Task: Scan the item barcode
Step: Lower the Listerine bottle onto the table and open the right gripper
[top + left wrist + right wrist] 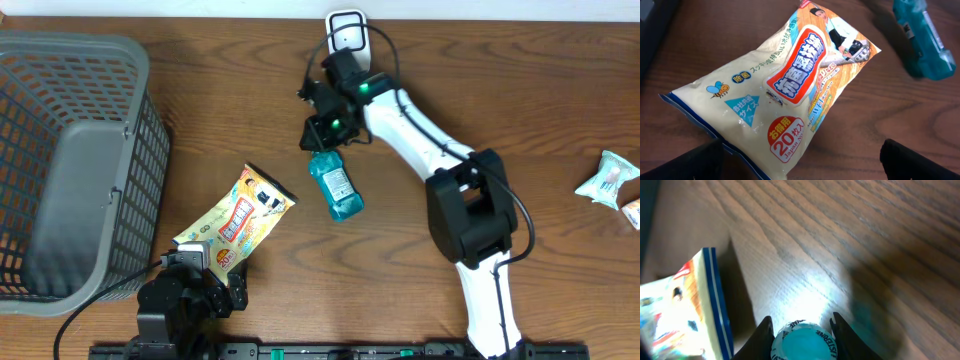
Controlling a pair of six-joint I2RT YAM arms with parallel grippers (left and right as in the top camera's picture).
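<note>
Teal bottle, cap end tight between the right jaws

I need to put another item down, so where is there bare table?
Bare wood between the right arm and the packets at the right edge, and beyond the wipes pack beside the basket. Crowded around the teal bottle and wipes pack.

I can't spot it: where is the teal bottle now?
Overhead view: the teal bottle lies near frame centre, its top end in the right gripper, just right of the yellow wipes packet.
</note>
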